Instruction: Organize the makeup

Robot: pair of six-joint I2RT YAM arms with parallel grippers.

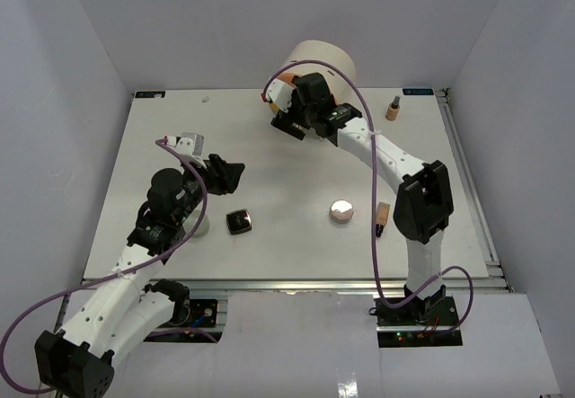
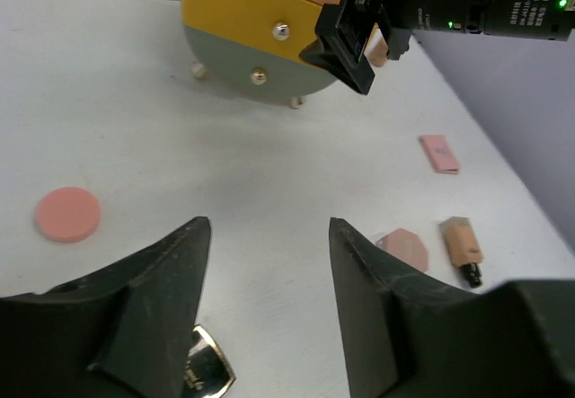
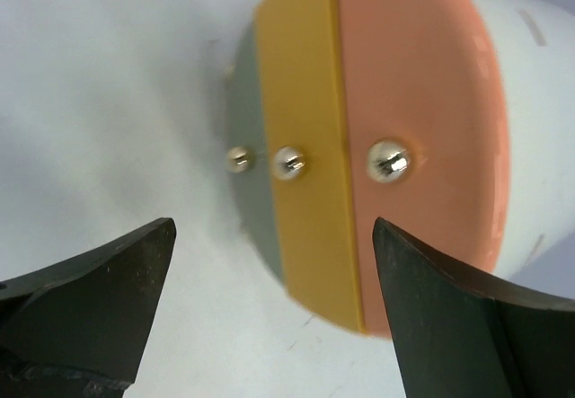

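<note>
My left gripper (image 1: 235, 175) is open and empty above the table; in its wrist view (image 2: 269, 236) a corner of the black square compact (image 2: 205, 368) shows by its left finger. The compact (image 1: 239, 222) lies just in front of it. The pink faceted jar (image 1: 341, 210) (image 2: 404, 247) and a lying tan bottle (image 1: 383, 216) (image 2: 463, 245) are to the right. A second tan bottle (image 1: 393, 109) stands at the back right. My right gripper (image 1: 286, 118) (image 3: 274, 236) is open and empty, facing the drum's drawers. The black round jars are not visible.
The cream drum (image 1: 319, 57) stands at the back centre, with orange (image 3: 422, 146), yellow (image 3: 305, 164) and grey (image 3: 247, 209) drawers shut, each with a metal knob. A flat pink disc (image 2: 67, 214) and a pink rectangular pad (image 2: 440, 154) lie on the table. A pale round thing (image 1: 201, 227) sits under my left arm.
</note>
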